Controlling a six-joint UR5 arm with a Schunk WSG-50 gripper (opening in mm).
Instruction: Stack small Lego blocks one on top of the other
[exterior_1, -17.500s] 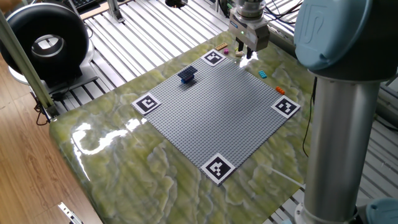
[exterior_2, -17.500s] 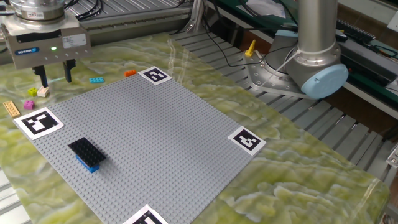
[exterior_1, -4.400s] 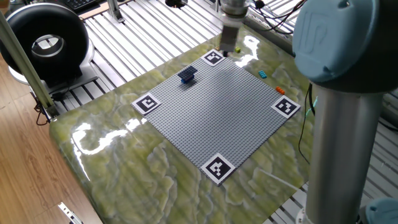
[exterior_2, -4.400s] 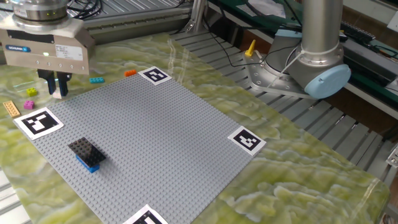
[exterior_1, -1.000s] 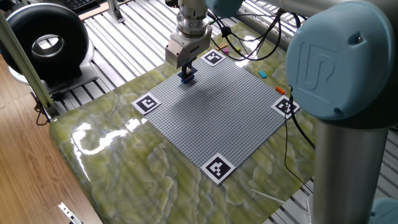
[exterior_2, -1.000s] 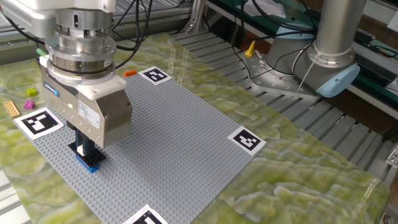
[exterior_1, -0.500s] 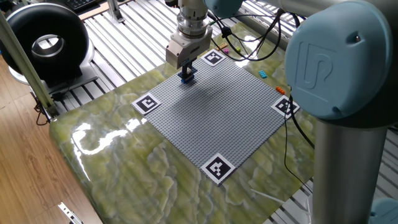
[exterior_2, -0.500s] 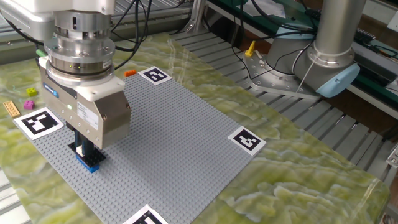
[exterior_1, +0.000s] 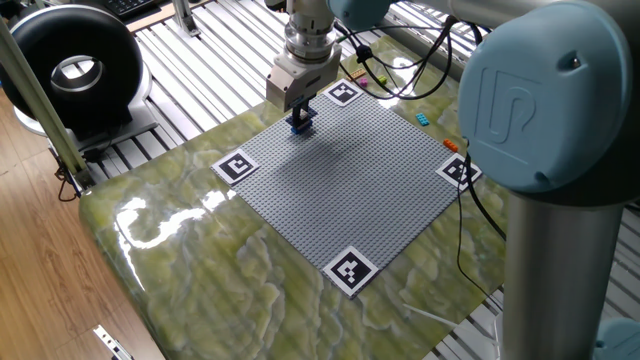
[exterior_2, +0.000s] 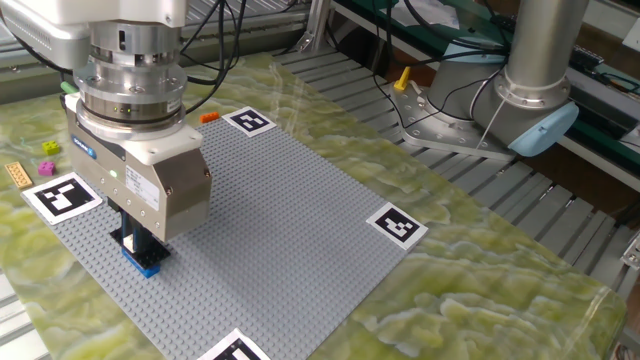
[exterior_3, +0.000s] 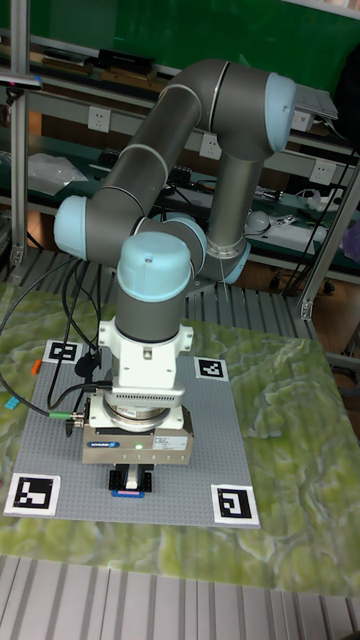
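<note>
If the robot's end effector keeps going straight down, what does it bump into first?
The end effector points straight down at the black-and-blue block stack on the grey baseplate. It would meet that stack first, and it looks to be right on it already, though actual contact is hard to judge.

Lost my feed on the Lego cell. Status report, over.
End effector down on dark blue stack on grey baseplate; grip state hidden. Loose bricks lie off the plate. Nothing obstructing.

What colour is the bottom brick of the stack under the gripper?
Blue bottom brick, clearest in the other fixed view.
</note>
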